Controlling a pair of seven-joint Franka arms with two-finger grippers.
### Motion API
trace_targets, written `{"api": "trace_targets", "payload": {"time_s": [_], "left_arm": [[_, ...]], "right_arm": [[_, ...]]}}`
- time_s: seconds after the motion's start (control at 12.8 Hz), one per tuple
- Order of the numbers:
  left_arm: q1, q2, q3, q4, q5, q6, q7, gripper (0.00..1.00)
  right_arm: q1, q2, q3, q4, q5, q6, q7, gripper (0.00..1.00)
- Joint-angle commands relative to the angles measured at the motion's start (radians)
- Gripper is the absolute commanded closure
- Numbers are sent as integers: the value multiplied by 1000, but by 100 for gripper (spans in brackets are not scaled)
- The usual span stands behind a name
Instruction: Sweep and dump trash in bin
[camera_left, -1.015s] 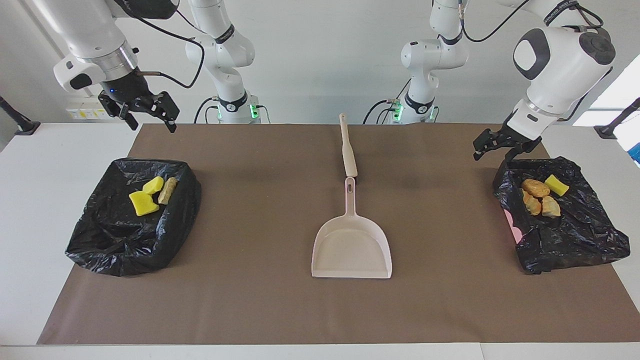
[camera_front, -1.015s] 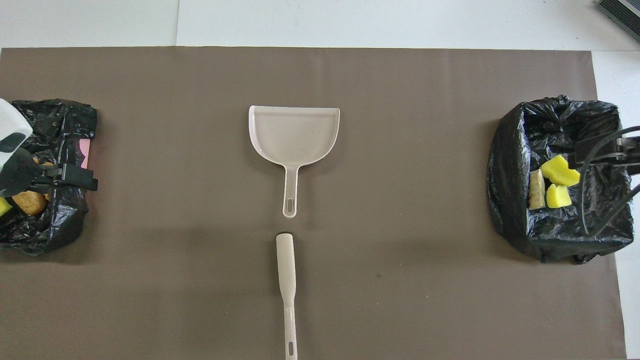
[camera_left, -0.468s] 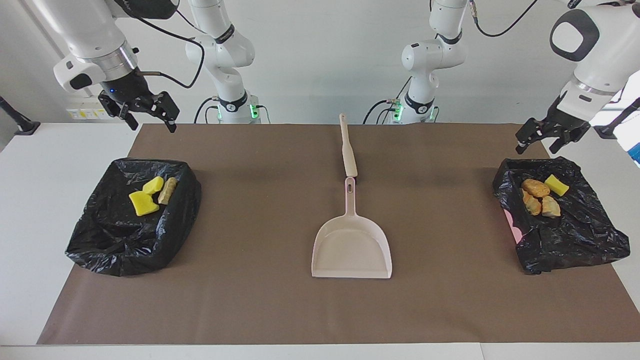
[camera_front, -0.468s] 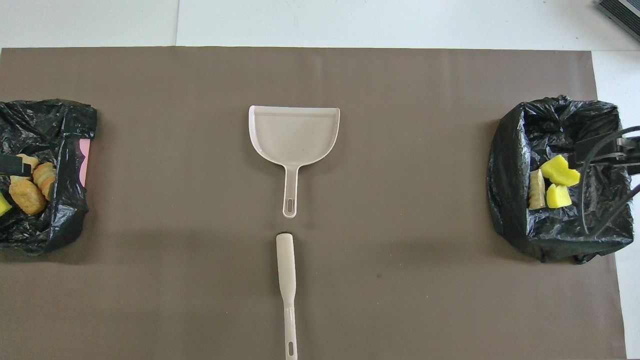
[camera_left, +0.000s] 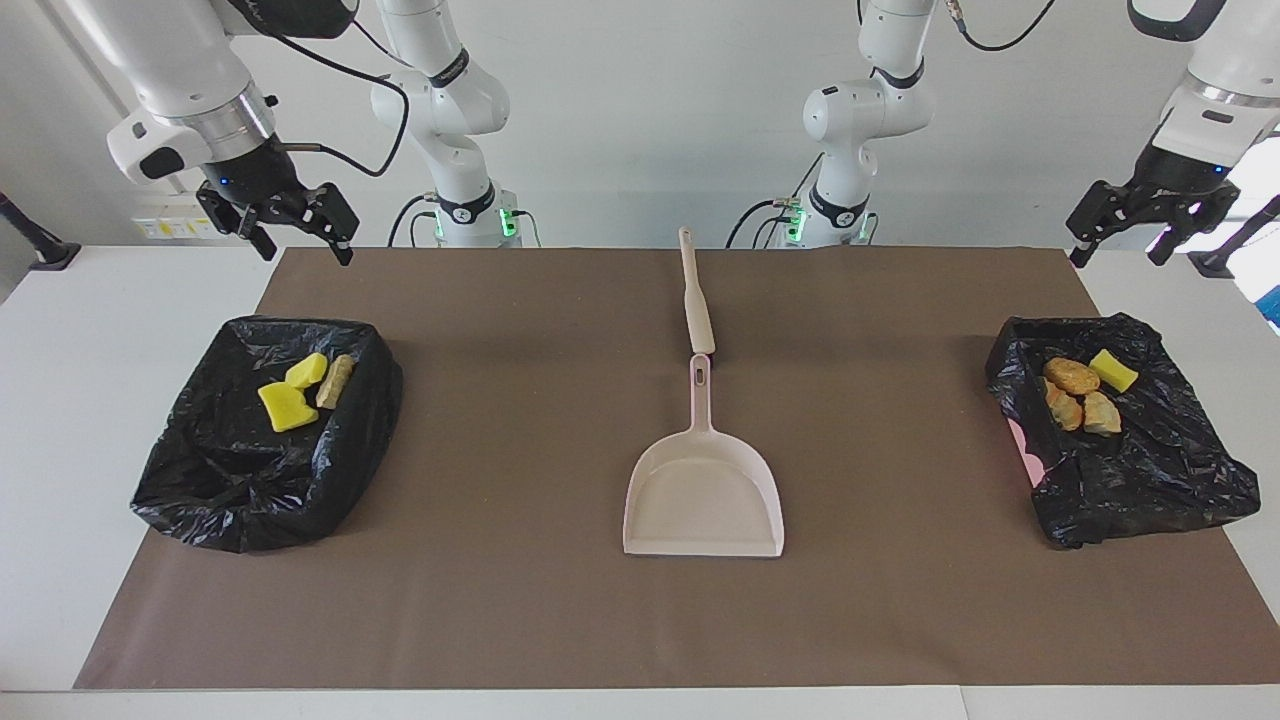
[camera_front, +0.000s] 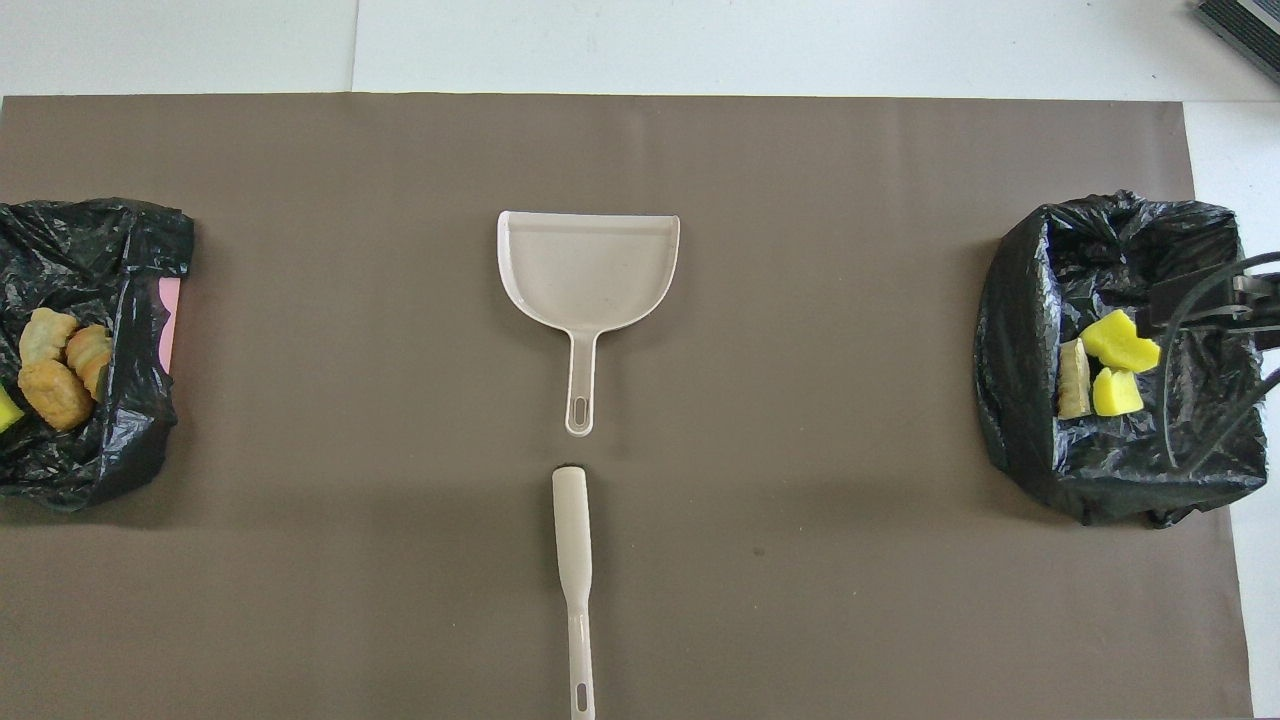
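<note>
Yellow scrap (camera_front: 6, 410) cut by frame edge, perhaps sponge, in bin (camera_front: 140, 450)

No legible markings

No text, label, brand, number or sign can be read on any item in either view. A dark band on the right arm (camera_left: 448, 68) may carry lettering, but it cannot be made out.

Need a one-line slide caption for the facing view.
Trash sits in both black-lined bins, dustpan and brush lie mid-table, both grippers raised, open, empty.
</note>
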Motion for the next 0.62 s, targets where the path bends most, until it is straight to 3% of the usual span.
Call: {"api": "trace_targets", "payload": {"time_s": [0.0, 0.16, 0.55], "left_arm": [[-11, 7, -42, 38, 20, -122, -13, 0], [-11, -5, -104, 38, 75, -147, -13, 0], [6, -36, -99, 5, 0, -98, -15, 0]], "right_arm": [[-7, -18, 5, -26, 14, 19, 16, 0], [-7, -18, 4, -26, 14, 21, 16, 0], [-7, -18, 5, -26, 14, 19, 16, 0]]}}
